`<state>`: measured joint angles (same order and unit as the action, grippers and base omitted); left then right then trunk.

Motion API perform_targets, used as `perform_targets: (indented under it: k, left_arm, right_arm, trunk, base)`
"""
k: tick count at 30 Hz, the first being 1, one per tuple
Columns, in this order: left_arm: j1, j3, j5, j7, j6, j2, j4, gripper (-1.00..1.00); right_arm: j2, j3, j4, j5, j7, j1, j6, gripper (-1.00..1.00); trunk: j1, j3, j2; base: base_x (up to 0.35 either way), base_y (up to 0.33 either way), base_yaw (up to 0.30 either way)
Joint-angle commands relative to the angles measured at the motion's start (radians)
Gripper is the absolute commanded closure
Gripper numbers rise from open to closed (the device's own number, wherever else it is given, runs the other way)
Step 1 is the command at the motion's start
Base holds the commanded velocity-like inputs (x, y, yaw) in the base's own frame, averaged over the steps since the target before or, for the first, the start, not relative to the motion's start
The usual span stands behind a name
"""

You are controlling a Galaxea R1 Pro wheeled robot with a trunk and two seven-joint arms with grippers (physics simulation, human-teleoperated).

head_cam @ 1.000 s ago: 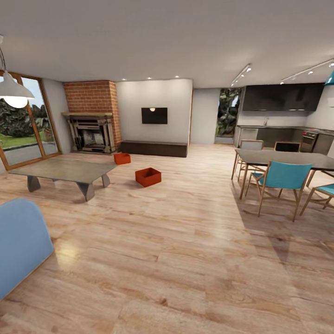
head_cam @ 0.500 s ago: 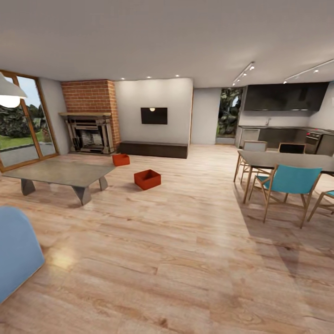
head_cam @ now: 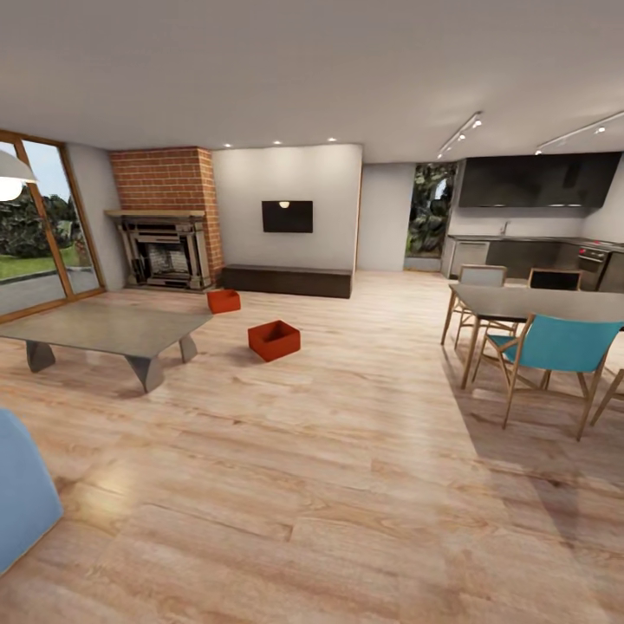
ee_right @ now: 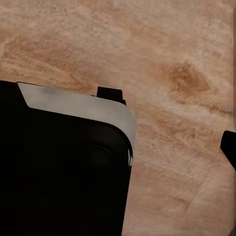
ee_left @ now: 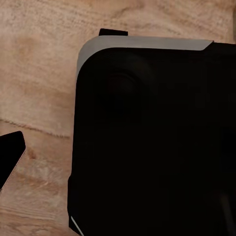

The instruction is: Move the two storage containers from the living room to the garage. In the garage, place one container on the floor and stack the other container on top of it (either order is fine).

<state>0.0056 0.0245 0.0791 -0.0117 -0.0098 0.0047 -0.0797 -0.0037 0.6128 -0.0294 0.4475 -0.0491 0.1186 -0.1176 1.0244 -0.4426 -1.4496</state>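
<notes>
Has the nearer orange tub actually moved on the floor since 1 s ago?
No. The nearer tub keeps its place relative to the far tub and the dark low cabinet. The whole head view has shifted, so the camera moved, not the tub.

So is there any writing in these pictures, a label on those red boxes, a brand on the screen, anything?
None that can be read.
Two containers: plain orange-red walls, no label.
Wall screen: black, just one small light spot, no logo visible.
Kitchen appliances: too small to tell.
Wrist views: wood floor and a dark robot part, no markings.
</notes>
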Motion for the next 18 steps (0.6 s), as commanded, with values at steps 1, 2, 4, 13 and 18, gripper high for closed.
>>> perform_targets:
  k: [1, 2, 4, 13, 18]
  left_arm:
    - [0.001, 0.002, 0.008, -0.001, -0.001, 0.000, -0.002, -1.00]
    - [0.001, 0.002, 0.008, -0.001, -0.001, 0.000, -0.002, -1.00]
    - [0.001, 0.002, 0.008, -0.001, -0.001, 0.000, -0.002, -1.00]
    - [0.001, 0.002, 0.008, -0.001, -0.001, 0.000, -0.002, -1.00]
    - [0.001, 0.002, 0.008, -0.001, -0.001, 0.000, -0.002, -1.00]
  right_arm:
    - [0.001, 0.008, -0.003, 0.008, 0.000, 0.001, -0.005, -1.00]
    - [0.001, 0.008, -0.003, 0.008, 0.000, 0.001, -0.005, -1.00]
    - [0.001, 0.008, -0.003, 0.008, 0.000, 0.001, -0.005, -1.00]
    - [0.001, 0.008, -0.003, 0.008, 0.000, 0.001, -0.005, -1.00]
    - [0.001, 0.008, -0.003, 0.008, 0.000, 0.001, -0.005, -1.00]
  trunk:
    - [0.001, -0.001, 0.000]
    - [0.001, -0.001, 0.000]
    - [0.001, -0.001, 0.000]
    - [0.001, -0.001, 0.000]
    - [0.001, -0.001, 0.000]
  base:
    - [0.324, 0.000, 0.000]
    - [0.324, 0.000, 0.000]
    - [0.324, 0.000, 0.000]
    - [0.324, 0.000, 0.000]
    - [0.324, 0.000, 0.000]
